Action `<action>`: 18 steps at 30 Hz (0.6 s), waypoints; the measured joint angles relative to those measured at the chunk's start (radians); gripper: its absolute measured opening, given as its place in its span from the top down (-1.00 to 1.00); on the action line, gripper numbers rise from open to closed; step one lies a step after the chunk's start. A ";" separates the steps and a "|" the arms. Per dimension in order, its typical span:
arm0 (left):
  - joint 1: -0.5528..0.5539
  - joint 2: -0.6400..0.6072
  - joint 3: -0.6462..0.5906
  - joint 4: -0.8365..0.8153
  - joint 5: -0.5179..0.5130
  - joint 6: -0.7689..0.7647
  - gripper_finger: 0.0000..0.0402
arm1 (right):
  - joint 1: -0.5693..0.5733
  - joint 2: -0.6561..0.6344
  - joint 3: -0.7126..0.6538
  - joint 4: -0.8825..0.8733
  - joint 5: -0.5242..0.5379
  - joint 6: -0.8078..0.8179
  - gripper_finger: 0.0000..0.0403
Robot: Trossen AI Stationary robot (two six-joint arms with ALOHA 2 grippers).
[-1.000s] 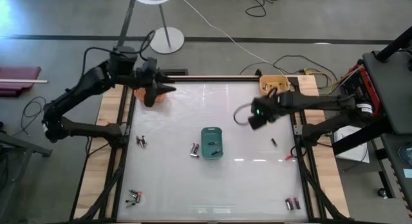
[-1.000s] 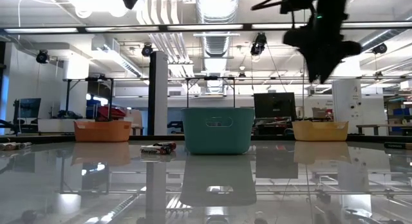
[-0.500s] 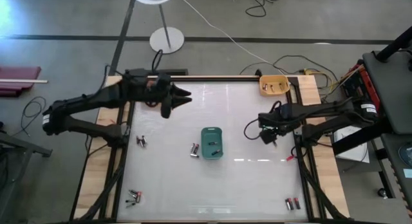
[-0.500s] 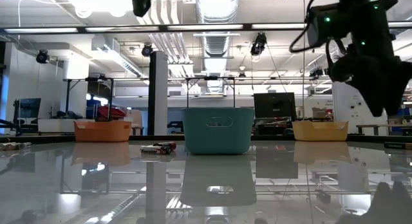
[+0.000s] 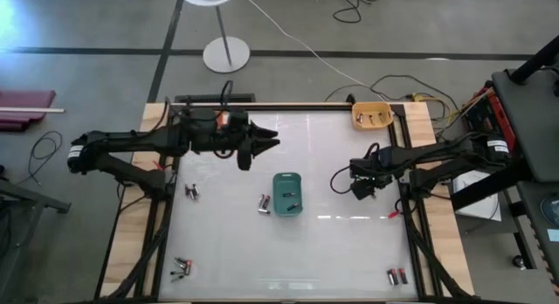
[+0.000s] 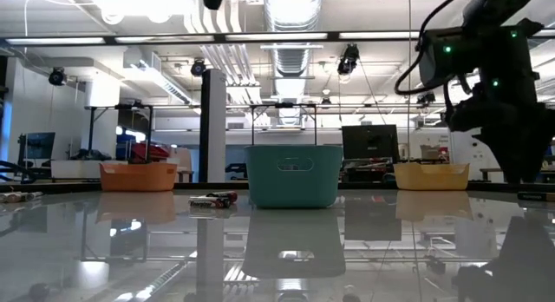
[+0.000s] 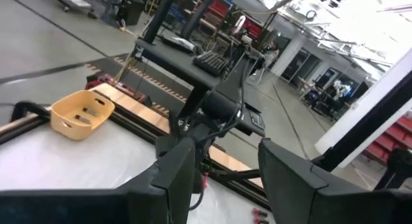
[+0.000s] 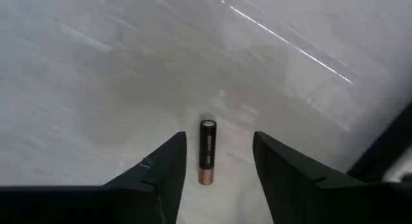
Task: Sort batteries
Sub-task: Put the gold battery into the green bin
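1. Sorting is underway, by the look of it: the teal bin [image 5: 287, 194] mid-tabletop holds a couple of cells, and the yellow bin [image 5: 371, 115] at the far right corner shows some too.
2. Plenty is left. Loose batteries lie just beside the teal bin [image 5: 263, 202], on the left side [image 5: 191, 192], in the near-left corner [image 5: 182, 267] and in the near-right corner [image 5: 397, 275].
3. The right end effector [image 8: 212, 161] hangs low over the tabletop [image 5: 332, 243], fingers spread and empty, with a single dark, copper-ended battery [image 8: 206, 152] lying flat directly between and just ahead of them. My read: this cell is the next pick.
4. The left end effector [image 5: 262, 144] hovers above the far-left part of the tabletop, open and carrying nothing; the teal bin sits ahead of it and a little nearer the front.
5. An orange bin [image 6: 138, 176] shows in the low view at the far left.
6. Room to move: bare surface surrounds the right end effector on every side, the right edge rail lies just outboard of it, and the two arms are well apart.
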 joint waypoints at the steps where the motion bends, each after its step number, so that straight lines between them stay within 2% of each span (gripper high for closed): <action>1: -0.007 0.009 0.007 -0.004 0.000 0.000 0.25 | 0.000 0.007 -0.010 0.011 -0.005 -0.001 0.22; 7: -0.033 0.019 0.020 -0.001 0.001 0.041 0.25 | 0.000 0.037 -0.066 0.089 -0.036 0.019 0.38; 10: -0.032 0.003 0.019 0.000 -0.024 0.015 0.25 | 0.000 0.040 -0.076 0.099 -0.036 0.009 0.47; 15: -0.054 0.005 0.058 -0.003 -0.033 -0.016 0.25 | 0.000 0.035 -0.077 0.100 -0.028 -0.017 0.70; 18: -0.071 0.027 0.112 0.000 -0.081 0.002 0.25 | 0.000 0.035 -0.077 0.100 -0.027 -0.039 0.85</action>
